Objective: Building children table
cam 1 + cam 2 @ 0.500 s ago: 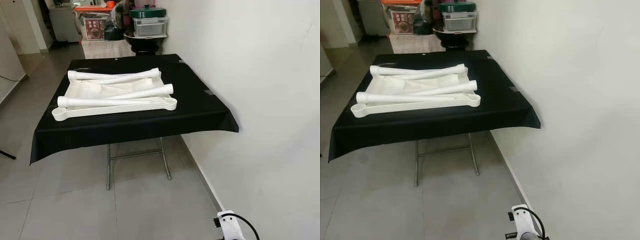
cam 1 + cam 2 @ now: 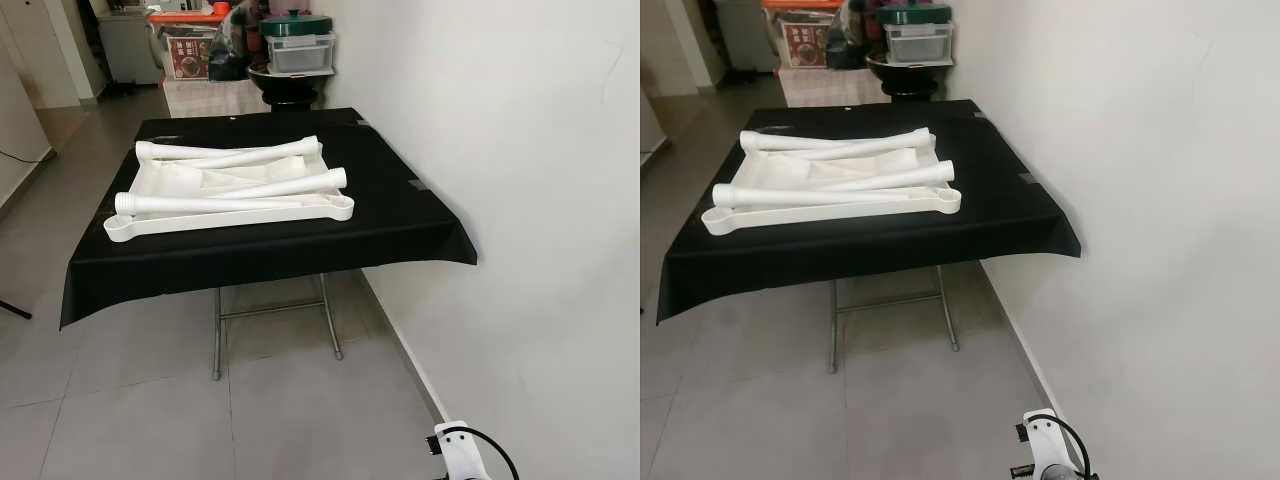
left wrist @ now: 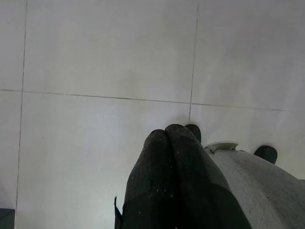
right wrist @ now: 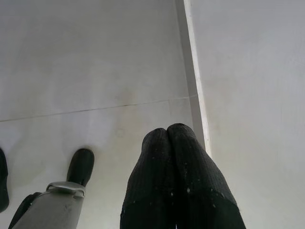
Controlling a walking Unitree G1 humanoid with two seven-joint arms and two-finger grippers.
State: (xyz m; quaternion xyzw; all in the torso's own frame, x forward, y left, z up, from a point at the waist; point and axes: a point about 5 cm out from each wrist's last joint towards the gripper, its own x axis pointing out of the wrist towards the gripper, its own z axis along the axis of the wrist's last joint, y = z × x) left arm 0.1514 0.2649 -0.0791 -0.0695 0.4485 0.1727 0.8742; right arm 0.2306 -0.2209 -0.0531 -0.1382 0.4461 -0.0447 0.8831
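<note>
A white plastic children's tabletop (image 2: 155, 222) lies upside down on a black-covered table (image 2: 400, 225) some way ahead of me. Several white table legs (image 2: 230, 203) lie loose across it. Both arms hang idle at my sides. In the left wrist view my left gripper (image 3: 167, 131) points down at the tiled floor, fingers pressed together and holding nothing. My right gripper (image 4: 167, 131) hangs the same way, shut and empty, close to the wall's skirting. A bit of my right arm (image 2: 458, 452) shows at the bottom of the eye views.
A white wall (image 2: 520, 180) runs along my right, touching the table's right side. Metal folding legs (image 2: 217, 330) stand under the table. Grey tiled floor lies between me and the table. Storage boxes and a black stand (image 2: 295, 60) sit behind it.
</note>
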